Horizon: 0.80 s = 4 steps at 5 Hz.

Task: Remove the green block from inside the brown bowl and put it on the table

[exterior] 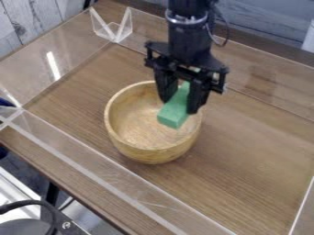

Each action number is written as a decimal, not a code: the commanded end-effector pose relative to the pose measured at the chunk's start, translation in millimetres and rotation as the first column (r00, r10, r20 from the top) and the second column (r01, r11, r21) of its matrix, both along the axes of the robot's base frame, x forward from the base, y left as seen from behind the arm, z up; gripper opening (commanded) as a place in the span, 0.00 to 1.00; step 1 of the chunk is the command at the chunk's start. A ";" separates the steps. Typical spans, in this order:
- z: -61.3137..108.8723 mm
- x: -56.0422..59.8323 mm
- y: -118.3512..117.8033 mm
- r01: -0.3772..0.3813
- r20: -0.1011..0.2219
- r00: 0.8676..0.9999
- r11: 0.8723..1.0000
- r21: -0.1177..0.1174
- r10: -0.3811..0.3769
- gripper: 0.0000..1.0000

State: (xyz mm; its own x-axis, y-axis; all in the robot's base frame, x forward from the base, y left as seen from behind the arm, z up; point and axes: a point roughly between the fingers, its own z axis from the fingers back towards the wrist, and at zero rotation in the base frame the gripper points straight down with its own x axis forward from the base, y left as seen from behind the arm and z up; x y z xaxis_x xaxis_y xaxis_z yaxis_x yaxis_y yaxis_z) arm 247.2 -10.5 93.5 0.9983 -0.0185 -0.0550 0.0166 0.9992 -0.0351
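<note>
The green block (174,112) hangs tilted in the air over the right part of the brown bowl (132,139), clear of the bowl's floor. My black gripper (182,92) points straight down and is shut on the block's upper end, with one finger on each side. The bowl is a round light-tan wooden one standing on the table (252,156), a brown wood-grain top. The bowl's inside is bare where it shows.
Low clear acrylic walls (73,151) edge the tabletop along the front left and the back. A clear acrylic piece (113,23) stands at the far back left corner. Cables lie below the table's front edge at the bottom left.
</note>
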 end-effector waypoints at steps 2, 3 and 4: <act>2.6 11.7 8.5 -0.003 0.054 0.999 1.000 -0.007 0.003 0.00; 7.5 18.8 9.3 0.006 0.078 0.997 1.000 -0.019 -0.005 0.00; 15.1 22.0 9.0 0.014 0.107 0.994 0.999 -0.028 -0.011 0.00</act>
